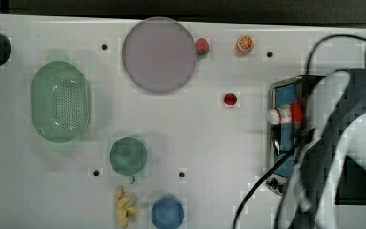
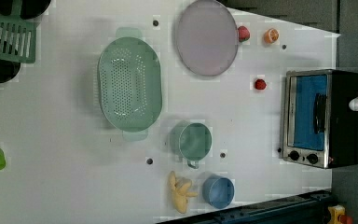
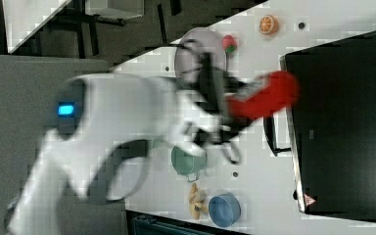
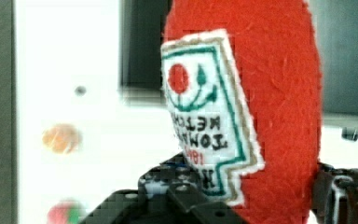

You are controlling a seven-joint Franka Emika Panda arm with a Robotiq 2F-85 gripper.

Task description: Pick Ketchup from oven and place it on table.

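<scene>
The Ketchup has a fuzzy, felt-like red surface with a stitched cloth label (matt throughout). The oven combines a shiny silver metal frame, bluish glass and matt black casing. The table is smooth, matt white.

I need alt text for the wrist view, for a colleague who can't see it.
A red felt Ketchup bottle with a white stitched label stands close up, held between the dark jaws of the gripper. Behind it lie the white table and the oven, with a blurred orange slice.
</scene>
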